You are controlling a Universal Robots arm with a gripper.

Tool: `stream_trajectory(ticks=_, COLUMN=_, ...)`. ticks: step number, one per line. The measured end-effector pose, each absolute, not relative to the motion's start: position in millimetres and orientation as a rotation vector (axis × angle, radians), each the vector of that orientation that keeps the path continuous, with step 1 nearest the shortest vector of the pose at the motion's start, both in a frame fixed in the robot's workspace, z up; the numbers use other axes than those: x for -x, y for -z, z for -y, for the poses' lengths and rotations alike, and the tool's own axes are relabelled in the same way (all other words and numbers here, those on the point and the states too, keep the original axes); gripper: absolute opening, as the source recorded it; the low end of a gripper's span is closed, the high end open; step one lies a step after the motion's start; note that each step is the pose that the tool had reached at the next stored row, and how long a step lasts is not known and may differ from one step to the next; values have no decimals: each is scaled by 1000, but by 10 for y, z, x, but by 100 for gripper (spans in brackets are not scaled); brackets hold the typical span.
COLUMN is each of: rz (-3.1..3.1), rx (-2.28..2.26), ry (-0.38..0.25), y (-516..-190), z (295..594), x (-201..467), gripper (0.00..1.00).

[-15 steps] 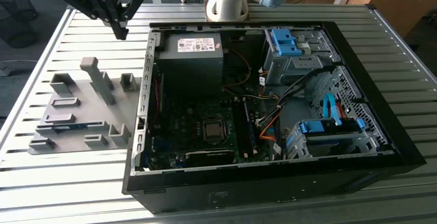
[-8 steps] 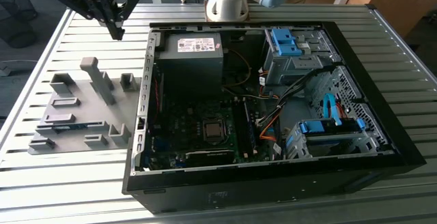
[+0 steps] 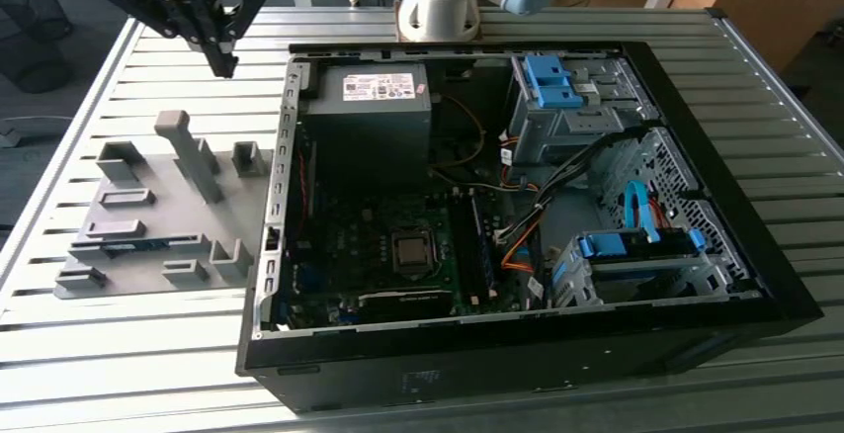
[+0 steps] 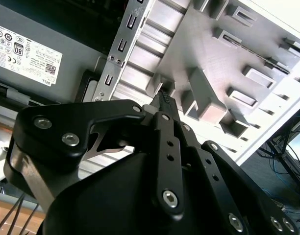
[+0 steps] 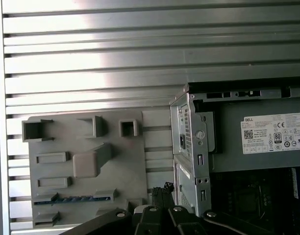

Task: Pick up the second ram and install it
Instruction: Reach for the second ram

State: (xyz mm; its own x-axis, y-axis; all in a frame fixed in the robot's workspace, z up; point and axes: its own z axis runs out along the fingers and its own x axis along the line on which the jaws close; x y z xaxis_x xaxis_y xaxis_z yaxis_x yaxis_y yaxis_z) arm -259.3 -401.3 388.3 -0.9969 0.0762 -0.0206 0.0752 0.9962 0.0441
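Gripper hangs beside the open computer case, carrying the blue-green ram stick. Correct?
No: the gripper carries nothing. The second ram lies in a slot of the grey fixture, as the first wrist view shows. The gripper does hang beside the open computer case.

Free air surrounds the claw [image 3: 227,65] over the worktop [image 3: 132,354]; fixture post [image 3: 192,156] and case wall [image 3: 280,166] rise nearby.
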Motion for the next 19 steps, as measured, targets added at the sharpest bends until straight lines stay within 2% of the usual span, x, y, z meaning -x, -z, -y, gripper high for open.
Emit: stream_trajectory(ticks=19, rz=-3116, rx=-118, ry=-68, y=-3874, z=4036, x=2654, gripper=11)
